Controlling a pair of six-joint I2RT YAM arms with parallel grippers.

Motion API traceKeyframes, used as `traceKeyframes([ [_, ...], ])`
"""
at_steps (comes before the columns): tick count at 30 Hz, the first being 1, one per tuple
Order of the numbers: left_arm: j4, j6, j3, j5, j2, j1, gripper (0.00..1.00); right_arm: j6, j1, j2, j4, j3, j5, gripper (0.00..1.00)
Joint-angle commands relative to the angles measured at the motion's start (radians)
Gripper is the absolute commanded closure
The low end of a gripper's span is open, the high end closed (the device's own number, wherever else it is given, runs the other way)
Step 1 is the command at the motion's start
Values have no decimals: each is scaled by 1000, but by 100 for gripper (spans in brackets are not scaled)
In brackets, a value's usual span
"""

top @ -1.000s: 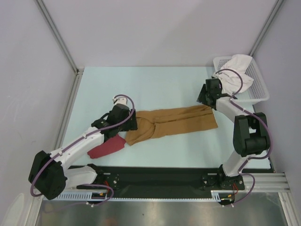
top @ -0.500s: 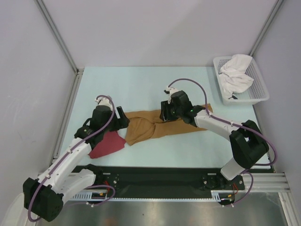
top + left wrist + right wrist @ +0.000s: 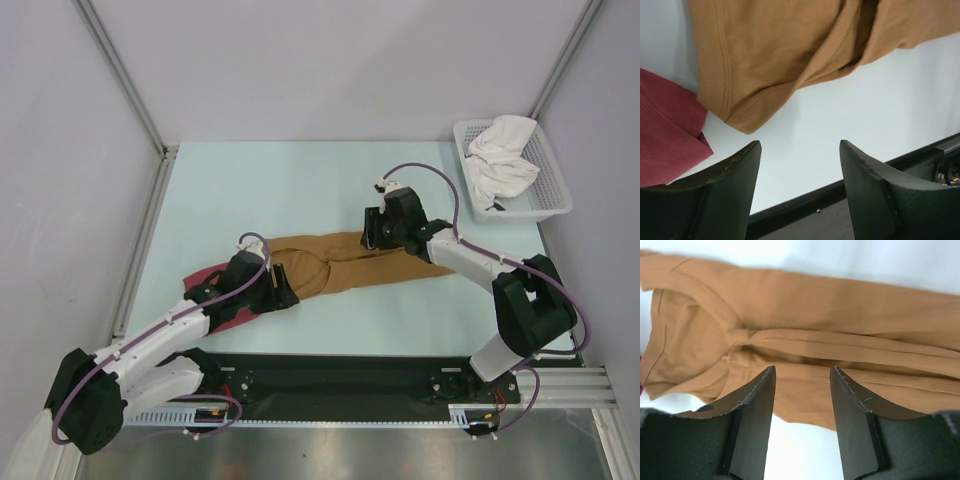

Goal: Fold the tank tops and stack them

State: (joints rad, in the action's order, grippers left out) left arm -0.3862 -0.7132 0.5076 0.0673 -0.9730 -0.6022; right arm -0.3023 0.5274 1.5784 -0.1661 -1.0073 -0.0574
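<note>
Tan-brown ribbed cloth tank top point(image 3: 335, 262) lies flat on the pale surface point(image 3: 300, 190), long axis left-right, its left-end corner just ahead of the nearer left gripper point(image 3: 800, 150), jaws apart, empty; right gripper point(image 3: 802, 375) hovers over the top's middle, jaws apart, empty.

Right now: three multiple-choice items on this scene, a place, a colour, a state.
1. Where is the basket? A) far right corner of the table B) between the arms C) under the left arm
2. Colour of the top below the right gripper? A) red B) tan C) white
3. The left gripper is: A) shut on cloth B) open, empty C) shut on the basket
1 A: it sits at the back right edge. 2 B: the right wrist view shows it tan. 3 B: bare table shows between its fingers.
</note>
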Motion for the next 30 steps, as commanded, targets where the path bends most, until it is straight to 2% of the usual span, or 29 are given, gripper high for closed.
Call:
traceKeyframes([
  [1,50,-155,-17,-17,3,-34,31,-15,-44,-12,13,9,2,47],
  [10,125,-532,-139,-156,-7,-54,30,-66,-150,-31,109,104,-87,45],
  [14,196,-565,-146,-166,-56,-53,30,-77,-164,-38,109,113,-62,43],
  [24,345,-670,-58,-222,-343,-11,32,-92,-187,-92,126,153,-56,42],
  [30,336,-689,94,-215,-567,47,34,-103,-210,-87,94,133,-39,41],
])
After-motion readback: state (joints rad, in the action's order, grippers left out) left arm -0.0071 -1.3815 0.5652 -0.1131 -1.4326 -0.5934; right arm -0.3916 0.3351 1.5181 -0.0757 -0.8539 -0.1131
